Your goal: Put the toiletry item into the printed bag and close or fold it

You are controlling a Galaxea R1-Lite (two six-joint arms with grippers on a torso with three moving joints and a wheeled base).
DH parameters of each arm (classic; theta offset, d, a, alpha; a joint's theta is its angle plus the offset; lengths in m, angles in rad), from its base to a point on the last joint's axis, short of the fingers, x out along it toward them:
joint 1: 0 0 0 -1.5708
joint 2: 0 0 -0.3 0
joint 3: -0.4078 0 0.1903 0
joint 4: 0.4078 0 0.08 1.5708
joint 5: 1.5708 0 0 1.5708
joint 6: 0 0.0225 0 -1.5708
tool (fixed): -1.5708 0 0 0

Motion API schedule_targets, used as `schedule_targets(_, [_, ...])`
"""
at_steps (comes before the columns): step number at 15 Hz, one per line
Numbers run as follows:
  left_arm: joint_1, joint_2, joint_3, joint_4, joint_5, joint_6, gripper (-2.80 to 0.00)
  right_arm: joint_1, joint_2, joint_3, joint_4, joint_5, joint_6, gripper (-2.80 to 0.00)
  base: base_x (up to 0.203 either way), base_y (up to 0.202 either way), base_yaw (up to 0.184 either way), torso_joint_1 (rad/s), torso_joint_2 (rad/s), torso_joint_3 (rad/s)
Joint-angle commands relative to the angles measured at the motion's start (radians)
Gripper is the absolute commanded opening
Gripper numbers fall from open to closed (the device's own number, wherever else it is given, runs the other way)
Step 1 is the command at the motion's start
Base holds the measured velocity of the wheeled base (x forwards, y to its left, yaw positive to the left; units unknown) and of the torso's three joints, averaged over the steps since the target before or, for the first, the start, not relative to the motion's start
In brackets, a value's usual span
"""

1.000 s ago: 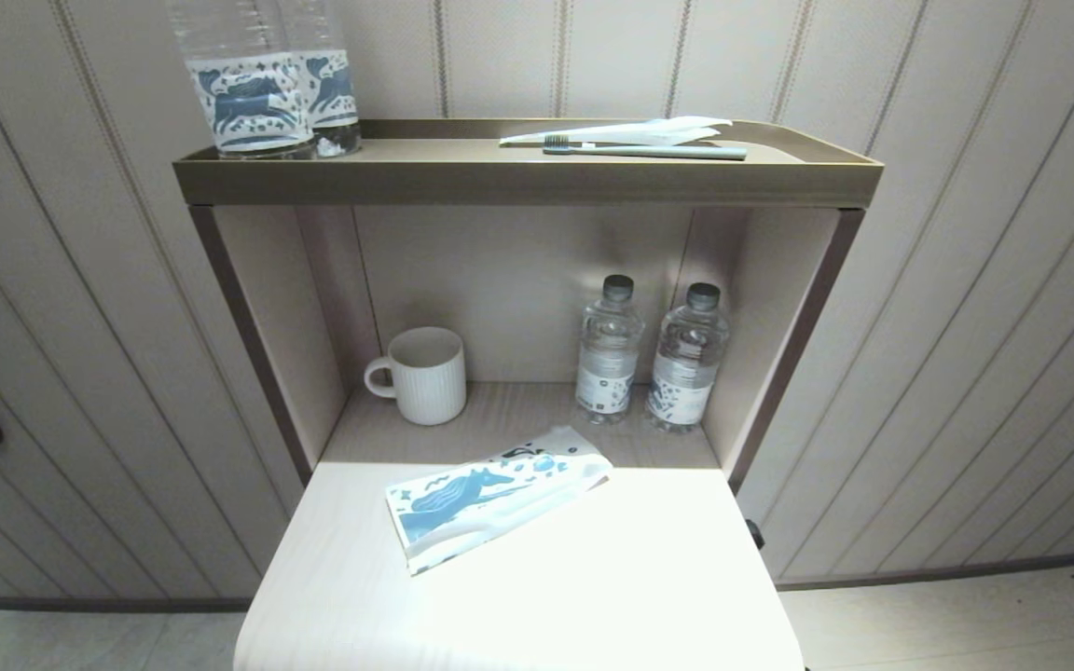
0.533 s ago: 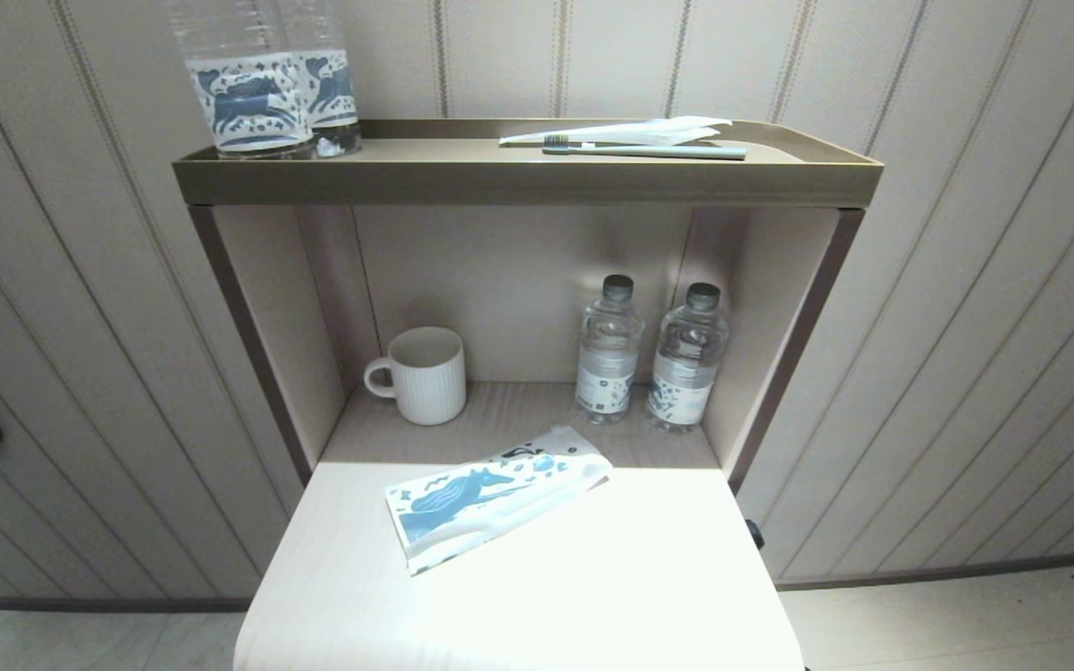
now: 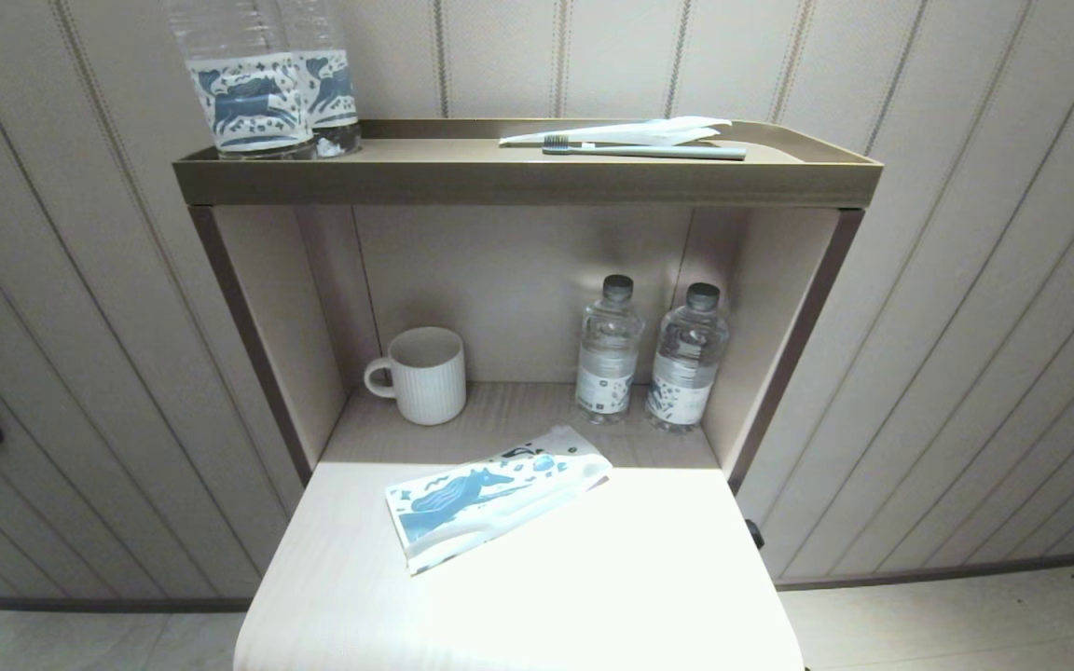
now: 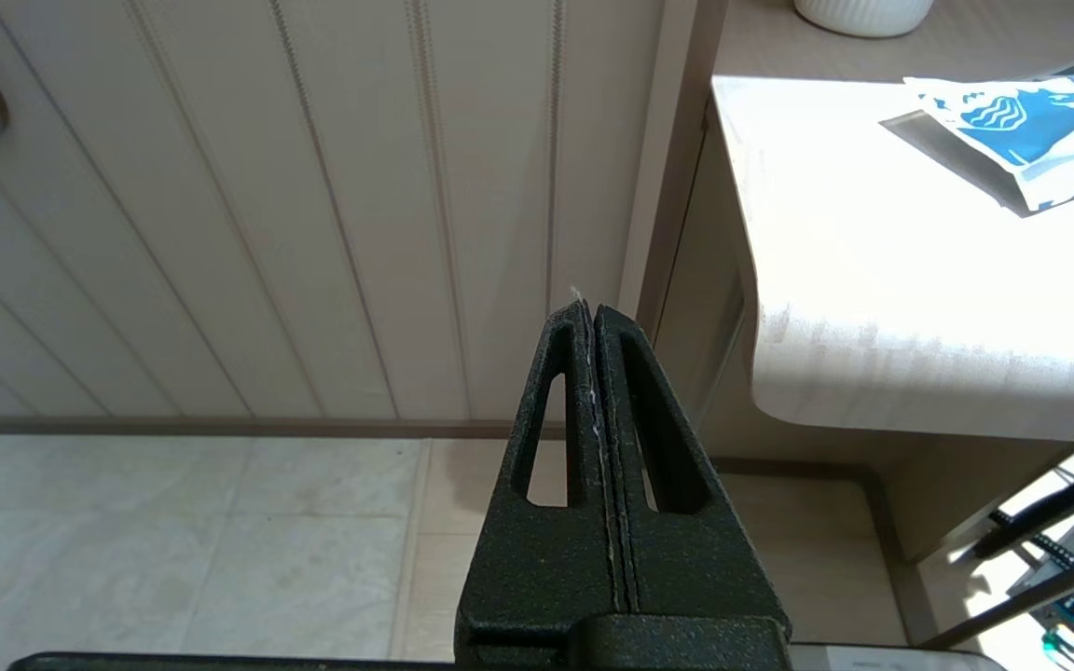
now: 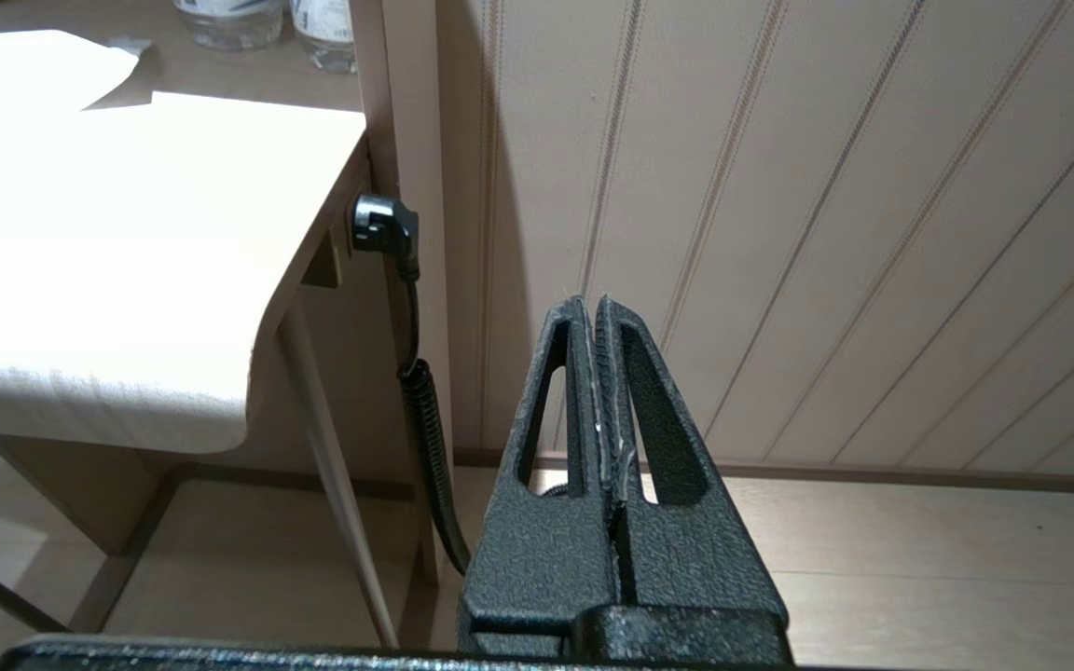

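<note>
The printed bag (image 3: 495,499) lies flat and slanted on the white table (image 3: 593,587), just in front of the open shelf; its blue horse print also shows in the left wrist view (image 4: 1026,121). No slim white toothbrush with a black head shows in any view. My left gripper (image 4: 590,312) hangs shut and empty below the table's left edge, facing the panelled wall. Beside the table's right edge my right gripper (image 5: 590,306) is also low, shut and empty. Neither arm appears in the head view.
A white mug (image 3: 425,375) and two small water bottles (image 3: 608,349) (image 3: 689,359) stand in the shelf behind the bag. On the top tray sit horse-label bottles (image 3: 253,89) and a grey-green toothbrush (image 3: 649,151) with its wrapper. A black plug and cable (image 5: 386,228) hang at the table's right side.
</note>
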Motion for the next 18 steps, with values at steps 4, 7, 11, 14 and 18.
schedule_targets(4, [0.001,0.002,0.0,0.001,0.009,-0.024,-2.8,0.0,-0.012,0.001,0.002,0.0,0.003,-2.8,0.0,0.0,0.0,0.0,0.0,0.0])
schedule_targets(7, [0.001,0.003,0.0,-0.001,0.015,-0.037,-2.8,0.0,-0.01,0.001,0.002,-0.002,0.004,-2.8,0.0,0.0,0.0,0.0,0.0,0.0])
schedule_targets(11, [0.001,0.003,0.0,-0.001,0.015,-0.037,-2.8,0.0,-0.012,0.001,0.002,-0.002,0.004,-2.8,0.0,0.0,0.0,0.0,0.0,0.0])
schedule_targets(14, [0.001,0.003,0.0,-0.001,0.015,-0.039,-2.8,0.0,-0.01,0.001,0.002,-0.002,0.006,-2.8,0.0,0.0,0.0,0.0,0.0,0.0])
schedule_targets(18, [0.001,0.002,0.0,0.0,0.015,-0.037,-2.8,-0.001,-0.009,0.001,0.006,0.0,0.003,-2.8,0.0,0.0,0.0,0.0,0.0,0.0])
